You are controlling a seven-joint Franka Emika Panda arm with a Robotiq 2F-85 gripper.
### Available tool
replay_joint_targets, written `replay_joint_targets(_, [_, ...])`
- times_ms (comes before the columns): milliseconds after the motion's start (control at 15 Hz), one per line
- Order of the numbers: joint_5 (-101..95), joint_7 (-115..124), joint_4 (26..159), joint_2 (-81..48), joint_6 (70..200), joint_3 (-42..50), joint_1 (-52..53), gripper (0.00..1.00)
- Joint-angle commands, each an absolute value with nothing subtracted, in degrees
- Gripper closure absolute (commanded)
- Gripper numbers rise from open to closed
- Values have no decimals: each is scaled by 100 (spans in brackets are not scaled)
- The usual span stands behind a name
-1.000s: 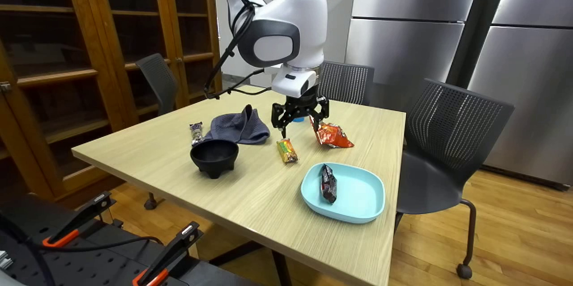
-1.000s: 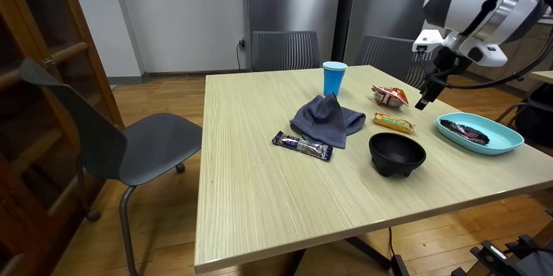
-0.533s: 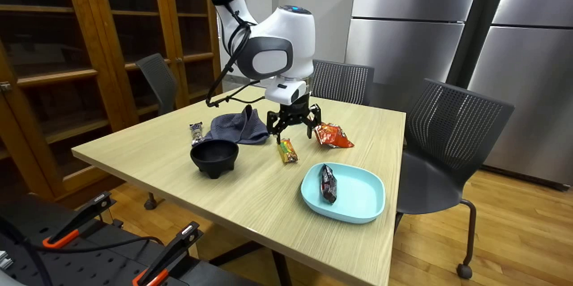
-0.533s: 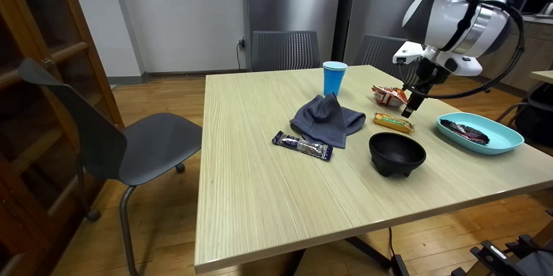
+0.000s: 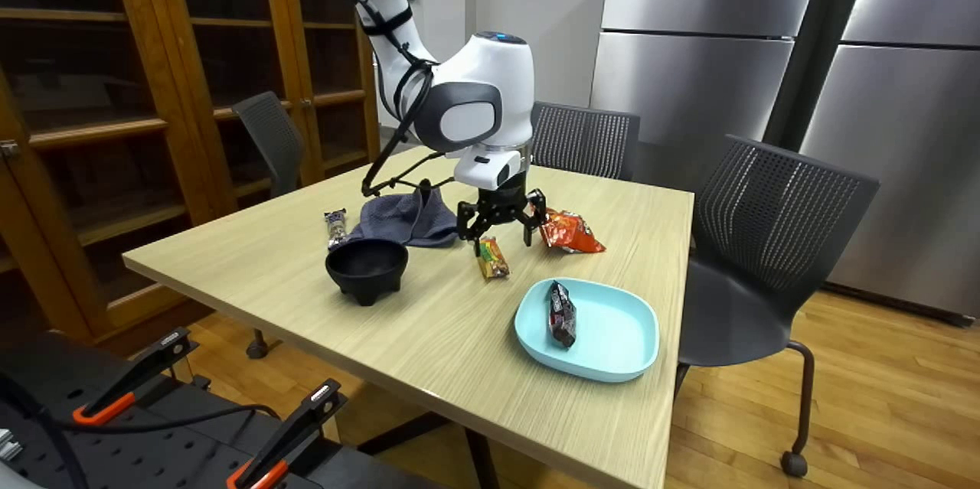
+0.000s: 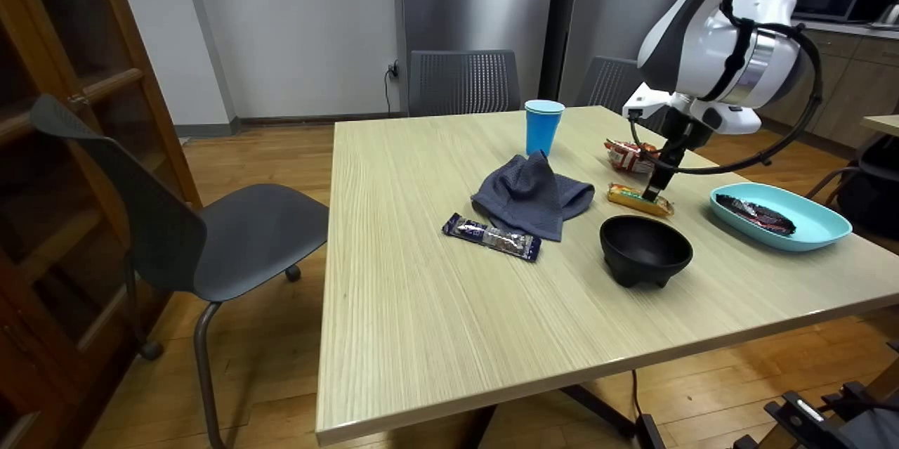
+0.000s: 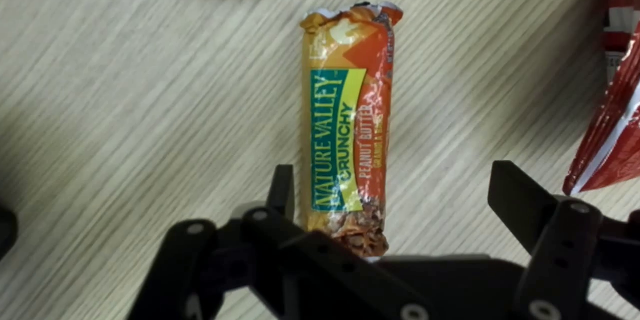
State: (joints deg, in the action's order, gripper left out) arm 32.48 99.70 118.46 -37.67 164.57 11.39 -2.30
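My gripper (image 7: 392, 185) stands open low above the table, its fingers spread wide with nothing gripped. In the wrist view a Nature Valley granola bar (image 7: 345, 109), green, yellow and orange, lies between the fingers, much nearer the left finger (image 7: 283, 187) than the right. Its lower end is partly hidden behind the gripper. Both exterior views show the granola bar (image 5: 494, 261) (image 6: 628, 199) under the gripper (image 5: 503, 242); whether a fingertip touches it I cannot tell. A crumpled red chip bag (image 5: 573, 233) lies just past the right finger, also at the wrist view's edge.
A dark blue cloth (image 6: 534, 196) lies beside the bar, with a blue cup (image 6: 542, 133) behind it. A black footed bowl (image 5: 367, 268) stands nearby. A turquoise tray (image 5: 620, 328) holds a dark packet (image 5: 562, 313). A navy-wrapped bar (image 6: 491, 237) lies by the cloth.
The gripper has come down toward the granola bar and shifted left in both exterior views, staying open. The objects on the table have not moved.
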Motion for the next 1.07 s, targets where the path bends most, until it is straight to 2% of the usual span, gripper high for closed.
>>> replay_joint_targets(0, [3133,10237,11564,-3919,16310,1052,-303,0])
replay_joint_targets(1000, [3150,10247,11328,-4152,16385,996,-354,0])
